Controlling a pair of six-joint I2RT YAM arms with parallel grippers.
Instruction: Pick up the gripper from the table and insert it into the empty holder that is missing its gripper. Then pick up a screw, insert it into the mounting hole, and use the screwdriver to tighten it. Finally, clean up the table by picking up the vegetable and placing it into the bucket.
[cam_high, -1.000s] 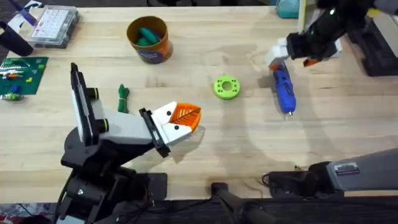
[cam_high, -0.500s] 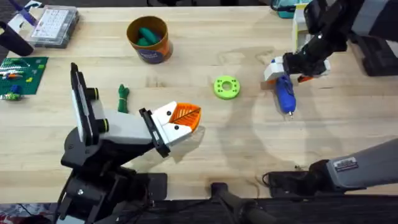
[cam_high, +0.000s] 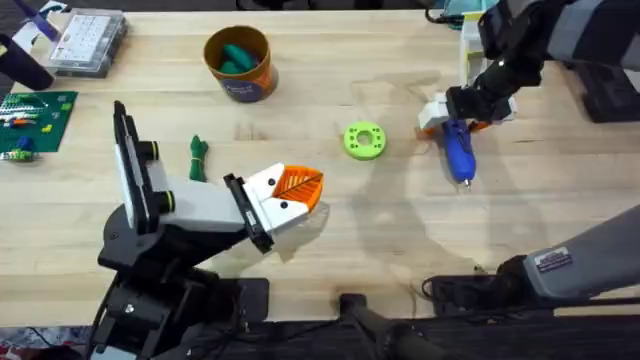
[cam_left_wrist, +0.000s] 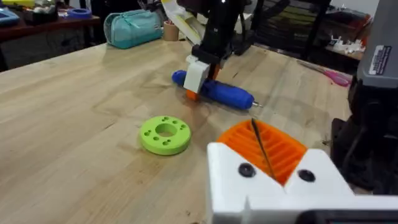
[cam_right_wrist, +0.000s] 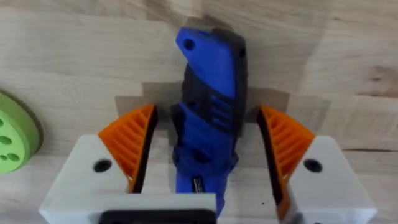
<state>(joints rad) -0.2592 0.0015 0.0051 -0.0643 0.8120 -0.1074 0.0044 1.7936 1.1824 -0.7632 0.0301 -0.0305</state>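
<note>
Tabletop: right pincer (cam_right_wrist: 202, 149) has descended, straddling the screwdriver (cam_right_wrist: 208, 106).

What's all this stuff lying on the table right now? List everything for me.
Screwdriver: one, blue, far right, between the right pincer's fingers.
Ring: one, lime green, table middle.
Vegetable: one, dark green, left of middle.
Bucket: one, orange-brown, far left-centre, green items inside.
Compartment box: one, clear, far left corner.
Circuit board: one, green, left edge.
Left pincer: white and orange, shut, near middle.
Right pincer: white and orange, open astride the screwdriver.
</note>
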